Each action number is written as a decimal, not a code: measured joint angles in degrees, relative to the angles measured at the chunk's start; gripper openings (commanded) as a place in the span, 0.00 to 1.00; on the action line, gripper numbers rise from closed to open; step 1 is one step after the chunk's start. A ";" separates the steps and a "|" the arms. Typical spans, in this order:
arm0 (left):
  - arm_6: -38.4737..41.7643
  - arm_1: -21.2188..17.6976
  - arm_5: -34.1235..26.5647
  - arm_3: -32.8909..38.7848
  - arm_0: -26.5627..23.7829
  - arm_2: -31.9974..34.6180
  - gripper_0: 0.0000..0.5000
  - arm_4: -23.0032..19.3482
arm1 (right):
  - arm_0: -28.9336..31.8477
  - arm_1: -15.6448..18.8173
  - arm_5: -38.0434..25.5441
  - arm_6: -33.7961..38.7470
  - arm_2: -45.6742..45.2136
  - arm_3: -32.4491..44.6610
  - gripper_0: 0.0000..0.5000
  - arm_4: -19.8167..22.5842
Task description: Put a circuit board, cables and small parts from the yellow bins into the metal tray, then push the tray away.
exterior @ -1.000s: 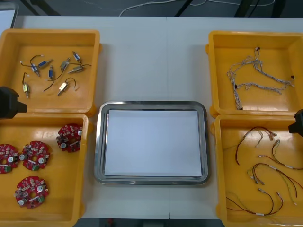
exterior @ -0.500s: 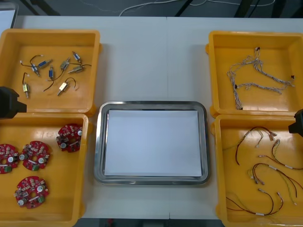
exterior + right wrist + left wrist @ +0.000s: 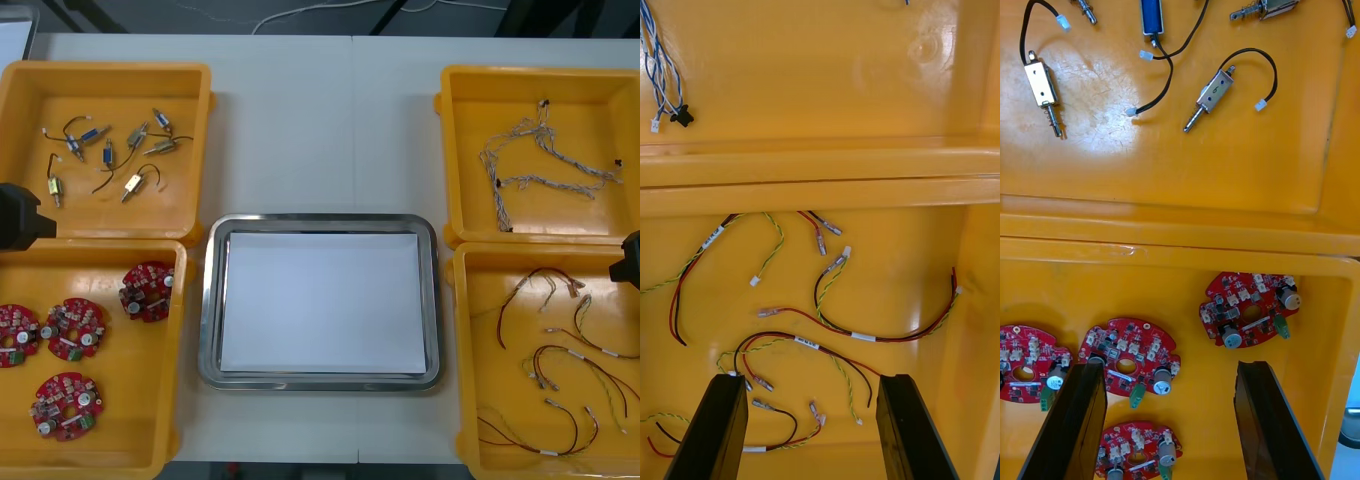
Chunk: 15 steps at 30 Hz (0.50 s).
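The tray (image 3: 320, 221), white inside, sat mid-tabletop (image 3: 325, 120) among the four bins (image 3: 105, 70). Its side rims lay just beside the walls of the two near bins, with a thin gap on each side. From its far rim a wide strip of tabletop ran between the far bins to the far edge.

Four boards (image 3: 147, 291) lay in the near-left bin and parts (image 3: 105, 155) in the far-left. Blue-white cables (image 3: 540, 165) lay in the far-right bin and red-yellow cables (image 3: 560, 365) in the near-right.

From above, the left arm (image 3: 18, 218) and right arm (image 3: 630, 258) showed as black stubs at the side edges, each over the wall joining its two bins.

The wrist views gave the spread of the fingers. The left tool (image 3: 1169, 367) hung over the boards, fingers (image 3: 1075, 412) wide apart and holding nothing. One board lay just by one fingertip, and another lay ahead of the other finger, near the bin's side wall. The right tool (image 3: 809, 377) hung over the red-yellow cables, equally wide and empty, with wires spread from between its fingers up to the double wall.
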<state>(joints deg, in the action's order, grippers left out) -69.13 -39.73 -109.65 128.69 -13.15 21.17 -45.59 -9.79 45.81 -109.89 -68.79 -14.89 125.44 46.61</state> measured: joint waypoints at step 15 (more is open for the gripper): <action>0.00 0.00 0.00 0.00 0.00 0.00 1.00 0.00 | 0.00 0.00 0.00 0.00 0.00 0.00 1.00 0.00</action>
<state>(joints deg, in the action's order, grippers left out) -69.13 -39.73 -109.65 128.69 -13.15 21.17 -45.59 -9.79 45.81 -109.89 -68.79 -14.89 125.44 46.61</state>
